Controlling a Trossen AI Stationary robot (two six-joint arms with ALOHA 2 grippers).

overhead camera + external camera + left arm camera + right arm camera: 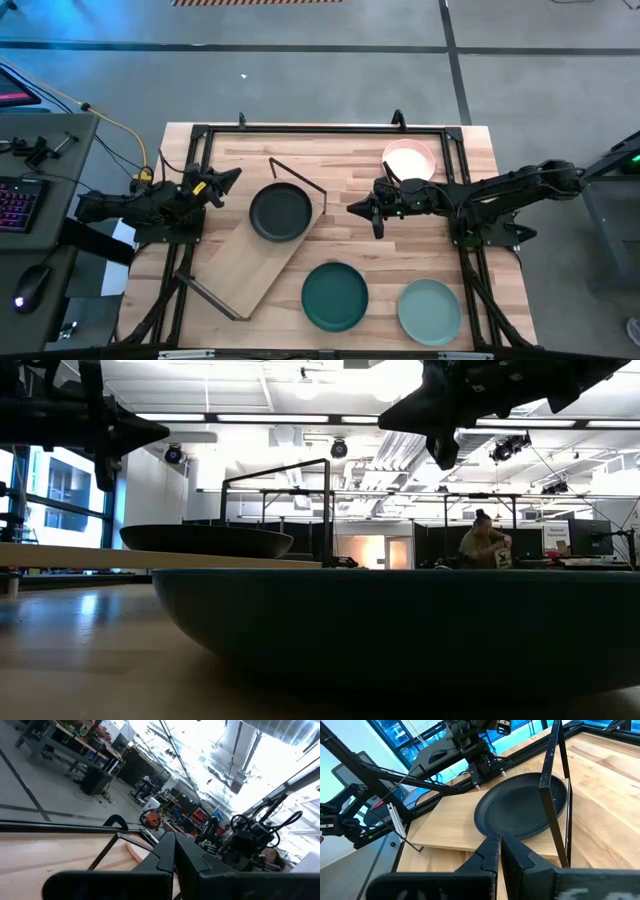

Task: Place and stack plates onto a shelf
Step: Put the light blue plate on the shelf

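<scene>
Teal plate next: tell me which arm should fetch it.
Probably the right. The right claw hangs shut over mid-table, just beyond the teal plate. The left claw, also shut, sits at the far side of the shelf, past the black plate.

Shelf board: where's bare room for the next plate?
The shelf is bare from the black plate down to its near-left end frame. Its far end is crowded: that plate fills it beside the rod frame, between left gripper and right gripper.
</scene>
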